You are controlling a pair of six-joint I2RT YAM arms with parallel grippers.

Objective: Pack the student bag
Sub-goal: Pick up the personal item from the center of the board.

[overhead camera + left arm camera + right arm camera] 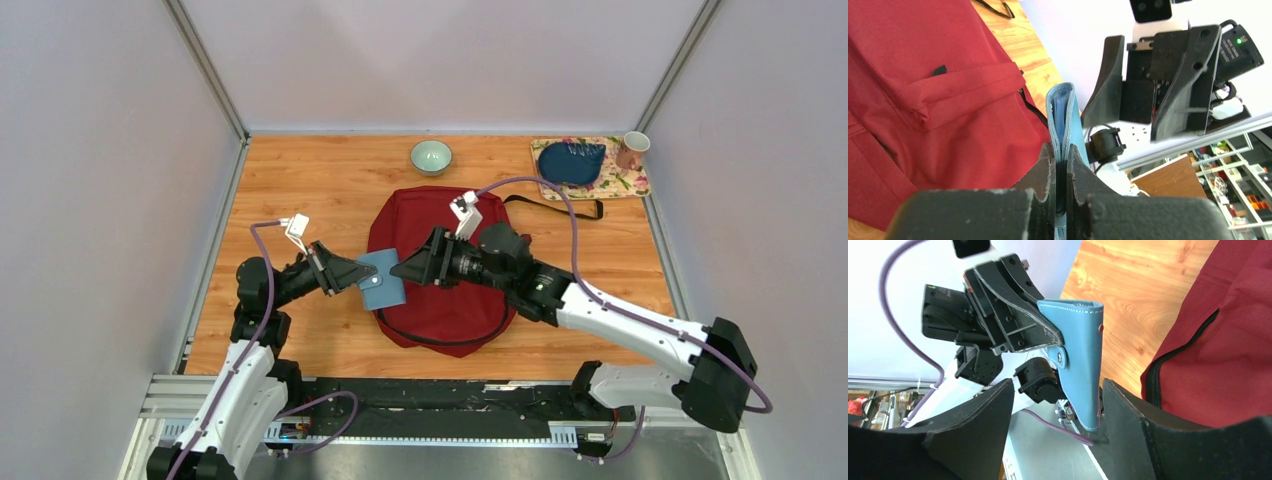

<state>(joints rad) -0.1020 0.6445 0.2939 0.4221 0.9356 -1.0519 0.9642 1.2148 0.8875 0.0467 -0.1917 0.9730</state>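
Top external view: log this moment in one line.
left fingers: shut on blue leather-covered book | right fingers: open, facing the book | dark red fabric backpack: lying flat, book not inside

The left claw (352, 273) grips a blue wallet (383, 283) over the student bag (440, 312), right claw (402, 268) beside it.

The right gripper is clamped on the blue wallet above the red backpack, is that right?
Not quite: the left gripper is clamped on the blue wallet above the red backpack. The left wrist view shows it; the right gripper is open.
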